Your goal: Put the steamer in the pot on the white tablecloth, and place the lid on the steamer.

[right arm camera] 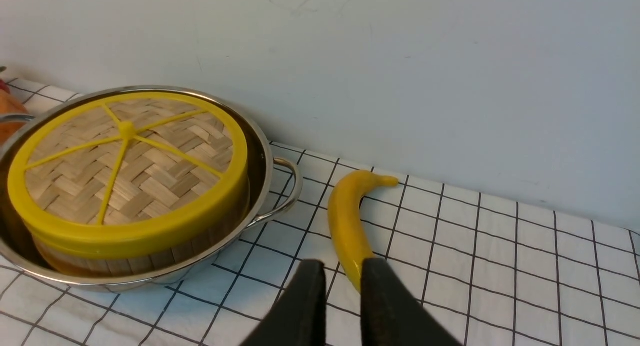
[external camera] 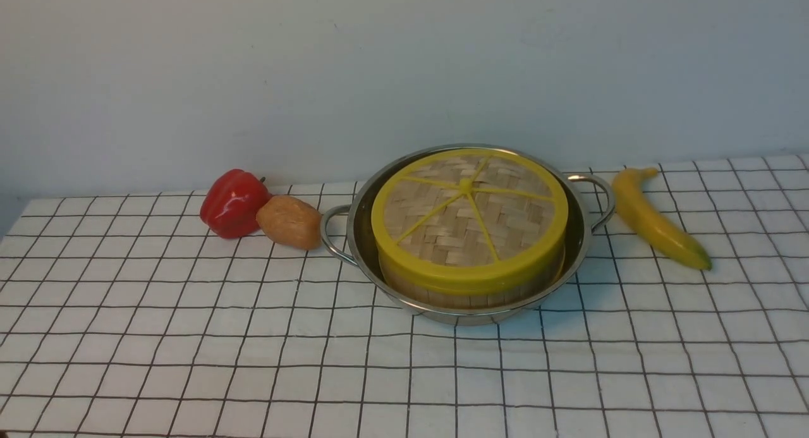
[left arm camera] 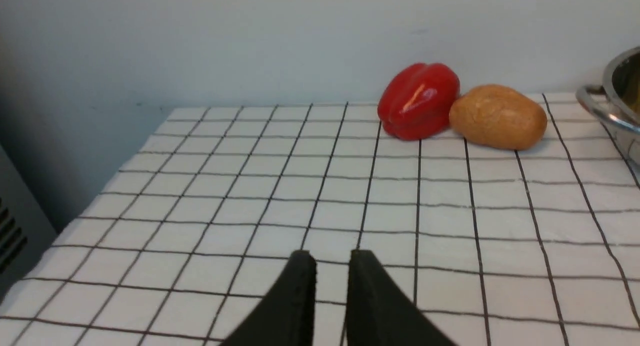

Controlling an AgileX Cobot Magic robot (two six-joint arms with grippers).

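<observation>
Progress: looks complete | round slatted bamboo steamer (external camera: pixel 471 292) inside shiny steel pot (external camera: pixel 363 232), centre of white grid tablecloth (external camera: pixel 189 337) | flat woven yellow-rimmed lid (external camera: pixel 468 217) on top | left gripper (left arm camera: pixel 331 260), right gripper (right arm camera: pixel 341 268): jaws narrow, nothing held.

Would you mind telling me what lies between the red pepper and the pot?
A brown potato lies between the red pepper and the pot, touching the pepper and close by the pot's handle, clearest in the front view.

Plain pale grey-blue wall (external camera: pixel 404 65) across whole upper half of frame – matte, faint scuffs, no windows. Soft even light, weak shadows. At far left edge of left wrist view – grey panel w/ dark slots (left arm camera: pixel 12 226).
</observation>
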